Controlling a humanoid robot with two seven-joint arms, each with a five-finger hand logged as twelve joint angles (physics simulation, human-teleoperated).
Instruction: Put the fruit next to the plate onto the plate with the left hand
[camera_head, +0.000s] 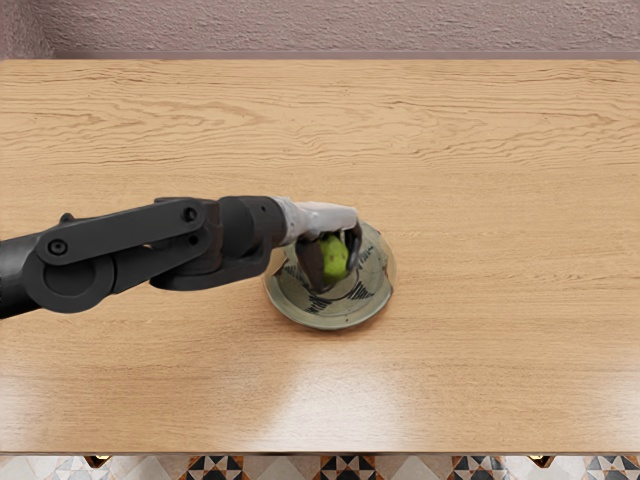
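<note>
green fruit (335, 256) over grey patterned plate (375, 300)

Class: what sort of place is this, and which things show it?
Probably a dining or kitchen area: a wooden table, a plate on it, patterned floor tiles below its near edge. The left hand holds a green fruit over it.

Left arm (130, 255): matte black shell, thick rounded segments with soft highlights.
Joint cap (65, 280): large flat disc, same black, set in the rear segment.
Screws (189, 213): small round recessed heads on the upper housings.
Wrist (298, 218): pale grey tapered cuff.
Robot hand (328, 238): pale grey back, dark grey fingers (311, 263).
</note>
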